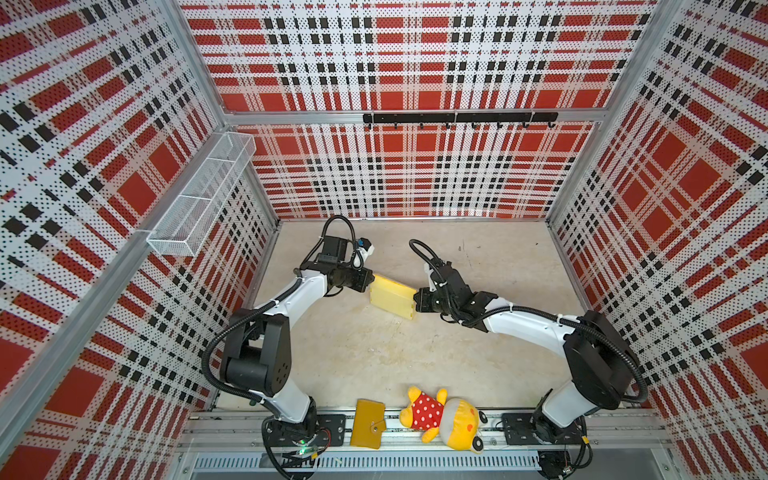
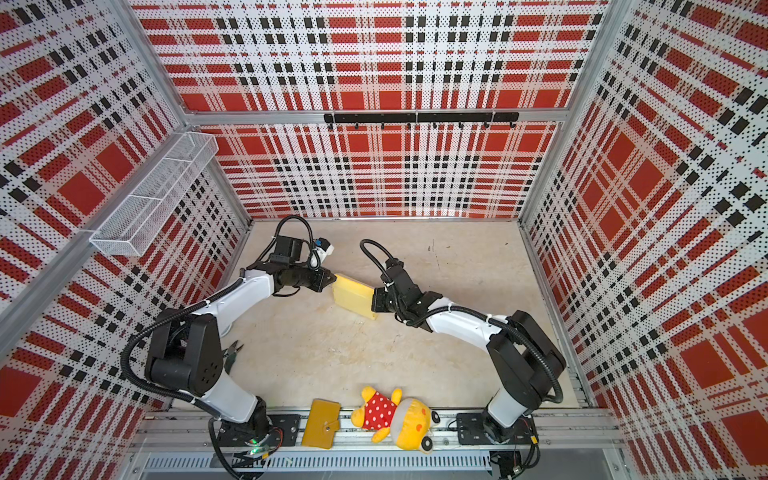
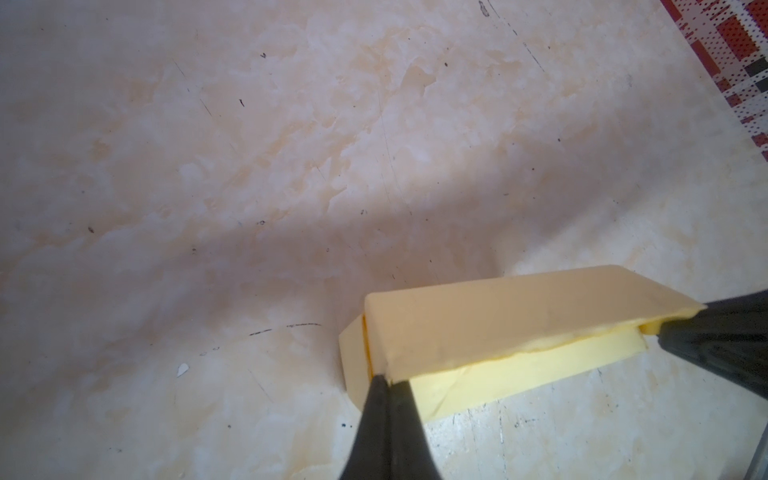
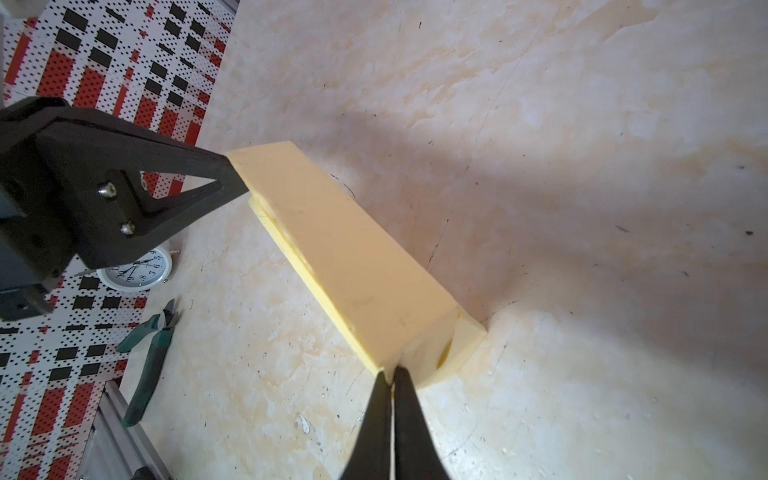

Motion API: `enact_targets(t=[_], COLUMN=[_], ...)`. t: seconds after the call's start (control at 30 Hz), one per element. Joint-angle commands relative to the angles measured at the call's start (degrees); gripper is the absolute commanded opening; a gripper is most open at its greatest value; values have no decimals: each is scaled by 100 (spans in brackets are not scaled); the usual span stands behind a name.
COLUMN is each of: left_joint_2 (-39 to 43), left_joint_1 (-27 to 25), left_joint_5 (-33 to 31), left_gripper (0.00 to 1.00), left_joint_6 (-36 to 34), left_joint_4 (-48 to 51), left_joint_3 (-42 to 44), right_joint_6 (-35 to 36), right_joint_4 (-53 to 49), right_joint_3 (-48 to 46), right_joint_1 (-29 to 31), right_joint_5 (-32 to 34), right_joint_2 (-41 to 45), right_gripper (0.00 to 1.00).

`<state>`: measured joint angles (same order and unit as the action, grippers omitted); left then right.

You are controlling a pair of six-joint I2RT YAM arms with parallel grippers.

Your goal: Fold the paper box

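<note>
The paper box (image 1: 390, 296) (image 2: 352, 296) is a pale yellow, flat rectangular shape in mid-table, held between my two arms with its lid slightly ajar along one long side. My left gripper (image 1: 372, 279) (image 2: 334, 277) is shut on the box's far left corner. In the left wrist view, its jaws (image 3: 386, 380) pinch the lid's corner on the box (image 3: 490, 320). My right gripper (image 1: 415, 297) (image 2: 374, 300) is shut on the opposite end. In the right wrist view, its jaws (image 4: 392, 372) clamp the near corner of the box (image 4: 353, 257).
A mustard wallet (image 1: 368, 424) and a yellow plush toy (image 1: 442, 417) lie at the front rail. Green pliers (image 4: 151, 353) and a white alarm clock (image 4: 135, 268) sit by the left wall. A wire basket (image 1: 203, 195) hangs on that wall, and a hook rail (image 1: 459, 118) on the back wall.
</note>
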<state>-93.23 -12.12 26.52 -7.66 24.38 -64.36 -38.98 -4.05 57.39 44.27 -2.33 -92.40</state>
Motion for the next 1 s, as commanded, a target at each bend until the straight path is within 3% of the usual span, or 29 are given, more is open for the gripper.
enact_targets(t=[0.0, 0.23, 0.43, 0.6, 0.83, 0.97], left_joint_2=[59, 156, 143, 123, 108, 121], left_joint_1=[-216, -210, -197, -185, -195, -213], left_joint_5=[531, 488, 412, 355, 377, 374], left_gripper=[0, 0, 0, 0, 0, 0], left_joint_6=[102, 168, 177, 169, 192, 193], left_joint_4=[511, 669, 709, 694, 695, 724], left_joint_3=[-121, -279, -336, -332, -364, -403], right_joint_6=[4, 171, 349, 1143, 2377, 3082], right_joint_4=[361, -113, -203, 55, 1111, 2505], right_joint_3=[262, 298, -19, -671, -1781, -2519], right_joint_1=[25, -29, -93, -169, -314, -314], right_joint_5=[-195, 91, 107, 64, -50, -233], right_joint_2=[73, 334, 629, 1149, 1681, 1484], right_gripper=[13, 32, 39, 49, 67, 74])
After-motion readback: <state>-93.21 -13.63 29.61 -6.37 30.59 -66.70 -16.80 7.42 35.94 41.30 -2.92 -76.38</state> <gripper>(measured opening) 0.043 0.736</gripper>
